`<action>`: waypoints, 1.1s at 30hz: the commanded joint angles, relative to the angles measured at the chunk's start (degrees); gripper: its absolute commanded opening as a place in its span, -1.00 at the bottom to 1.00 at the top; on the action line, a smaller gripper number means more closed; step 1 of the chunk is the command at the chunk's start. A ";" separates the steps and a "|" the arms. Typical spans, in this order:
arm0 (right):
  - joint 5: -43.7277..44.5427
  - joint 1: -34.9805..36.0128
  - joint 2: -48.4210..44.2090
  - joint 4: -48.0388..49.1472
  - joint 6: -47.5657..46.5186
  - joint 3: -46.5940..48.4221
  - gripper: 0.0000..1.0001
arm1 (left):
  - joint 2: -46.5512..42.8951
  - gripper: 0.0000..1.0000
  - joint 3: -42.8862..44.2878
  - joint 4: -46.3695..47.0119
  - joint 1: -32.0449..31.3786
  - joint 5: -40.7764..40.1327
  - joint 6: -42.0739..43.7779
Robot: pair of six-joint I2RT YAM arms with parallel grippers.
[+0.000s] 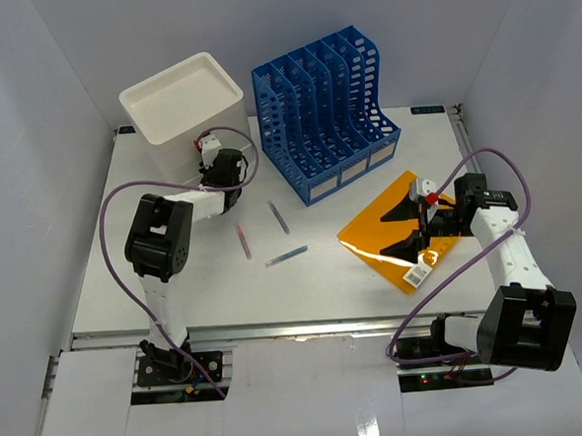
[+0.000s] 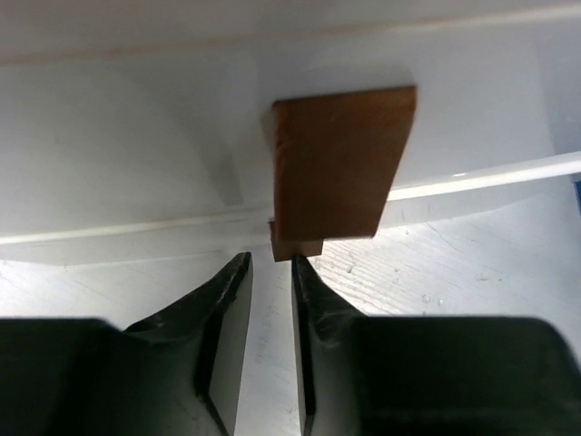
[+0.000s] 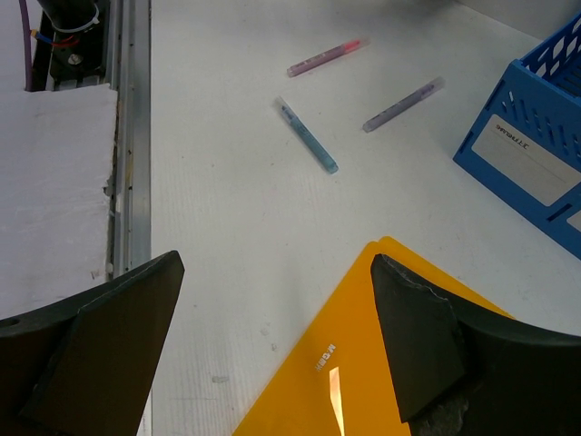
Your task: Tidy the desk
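Note:
The desk (image 1: 117, 288) carries three loose pens: a pink one (image 1: 242, 240), a purple one (image 1: 278, 217) and a blue one (image 1: 286, 255). An orange folder (image 1: 391, 237) lies flat at the right. My left gripper (image 1: 212, 166) is at the front of the white drawer box (image 1: 180, 106). In the left wrist view its jaws stand a narrow gap apart, open, with nothing between them (image 2: 270, 259). The box's brown handle (image 2: 340, 163) is just beyond the fingertips. My right gripper (image 3: 275, 263) hangs wide open over the folder's (image 3: 363, 372) corner.
A blue file organizer (image 1: 324, 112) stands at the back centre, to the right of the drawer box. The metal rail (image 3: 127, 136) runs along the desk's near edge. The pens (image 3: 308, 136) lie between the two arms.

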 commanded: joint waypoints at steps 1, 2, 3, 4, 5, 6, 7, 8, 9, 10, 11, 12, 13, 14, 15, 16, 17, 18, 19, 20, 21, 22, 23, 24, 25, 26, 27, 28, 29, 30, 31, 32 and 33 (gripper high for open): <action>-2.09 -0.35 0.32 -2.15 -1.96 2.42 0.80 | -4.10 -0.24 -5.09 2.97 0.48 0.82 -4.33; -2.21 -0.35 0.38 -2.40 -2.21 2.48 0.80 | -5.17 -0.22 -6.38 4.75 -0.02 0.80 -4.48; -2.34 -0.35 0.45 -2.76 -2.54 2.55 0.81 | -6.35 -0.21 -7.84 7.14 -0.66 0.47 -4.19; -2.44 -0.35 0.50 -3.15 -2.83 2.65 0.80 | -7.14 -0.19 -10.19 9.06 -1.16 -0.46 -3.79; -2.52 -0.32 0.61 -3.61 -3.24 2.77 0.80 | -7.85 -0.18 -11.84 11.15 -1.73 -1.21 -3.33; -2.59 -0.28 0.82 -4.11 -3.81 2.89 0.80 | -8.40 -0.16 -12.84 13.35 -2.35 -1.84 -2.78; -2.67 -0.35 1.05 -4.43 -4.50 2.97 0.81 | -8.62 -0.14 -14.66 15.02 -2.66 -2.92 -2.15; -2.67 -0.35 1.23 -4.90 -4.97 3.09 0.81 | -8.45 -0.07 -15.19 17.51 -2.90 -3.62 -1.34; -2.67 -0.35 1.35 -5.42 -5.36 3.18 0.81 | -8.24 0.01 -15.38 18.92 -3.01 -4.22 -0.68; -2.67 -0.35 1.43 -5.97 -5.70 3.25 0.80 | -7.94 0.09 -15.28 19.32 -3.01 -4.66 -0.13; -2.66 -0.36 1.61 -6.32 -6.15 3.34 0.80 | -7.38 0.13 -15.16 19.70 -3.01 -4.68 0.58; -2.59 -0.39 1.88 -6.72 -6.72 3.44 0.80 | -6.62 0.17 -14.37 20.26 -3.01 -4.78 1.41; -2.52 -0.43 2.14 -7.12 -7.28 3.53 0.80 | -5.86 0.22 -13.58 20.82 -3.01 -4.88 2.24; -2.44 -0.44 2.42 -7.51 -7.79 3.64 0.80 | -5.20 0.25 -12.87 21.22 -3.01 -4.90 2.82; -2.32 -0.44 2.70 -7.91 -8.24 3.75 0.80 | -4.63 0.27 -12.24 21.45 -3.01 -4.84 3.17; -2.14 -0.44 2.95 -8.22 -8.62 3.82 0.80 | -4.13 0.27 -11.63 21.75 -3.07 -4.90 3.54; -1.90 -0.44 3.26 -8.49 -8.91 3.85 0.80 | -3.66 0.28 -10.75 21.94 -3.06 -5.12 4.06; -1.66 -0.48 3.56 -8.68 -9.18 3.85 0.80 | -3.10 0.29 -9.77 21.98 -3.03 -5.42 4.65; -1.54 -0.60 3.72 -8.80 -9.54 3.85 0.80 | -2.34 0.29 -9.05 21.94 -3.07 -5.58 5.10; -1.42 -0.73 3.92 -9.06 -9.93 3.86 0.80 | -1.62 0.29 -8.21 21.93 -3.09 -5.80 5.64; -1.38 -0.89 4.23 -9.96 -10.48 3.95 0.80 | -1.07 0.30 -6.92 22.09 -3.01 -6.26 6.62; -1.56 -1.00 4.36 -10.71 -11.20 4.07 0.80 | -0.39 0.30 -6.13 22.16 -3.00 -6.37 7.24; -1.76 -1.20 4.69 -12.12 -12.48 4.34 0.80 | 0.62 0.30 -4.91 22.09 -2.94 -6.57 7.85; -1.99 -1.37 4.77 -12.53 -12.90 4.51 0.80 | 1.38 0.28 -4.02 21.81 -2.96 -6.73 8.10; -2.23 -1.53 4.81 -12.77 -13.18 4.67 0.80 | 2.10 0.25 -3.18 21.49 -3.00 -6.89 8.31; -2.34 -1.61 4.60 -12.86 -13.33 4.67 0.80 | 2.71 0.24 -2.65 21.33 -2.98 -7.12 8.37; -2.38 -1.65 4.27 -12.86 -13.42 4.59 0.80 | 3.26 0.22 -2.26 21.24 -2.94 -7.37 8.38; -2.43 -1.70 4.07 -12.86 -13.46 4.55 0.80 | 3.68 0.19 -1.82 20.95 -2.93 -7.60 8.35; -2.49 -1.76 3.96 -12.86 -13.46 4.55 0.80 | 4.01 0.16 -1.33 20.52 -2.93 -7.82 8.29; -2.55 -1.76 3.78 -12.86 -13.46 4.55 0.80 | 4.31 0.13 -0.91 20.16 -2.87 -8.00 8.17; -2.58 -1.78 3.67 -12.86 -13.46 4.53 0.80 | 4.55 0.12 -0.50 19.93 -2.79 -8.20 8.12; -2.58 -1.83 3.62 -12.86 -13.46 4.49 0.80 | 4.72 0.12 -0.10 19.84 -2.71 -8.42 8.11; -2.58 -1.87 3.57 -12.86 -13.46 4.47 0.80 | 4.84 0.11 0.17 19.72 -2.58 -8.53 8.19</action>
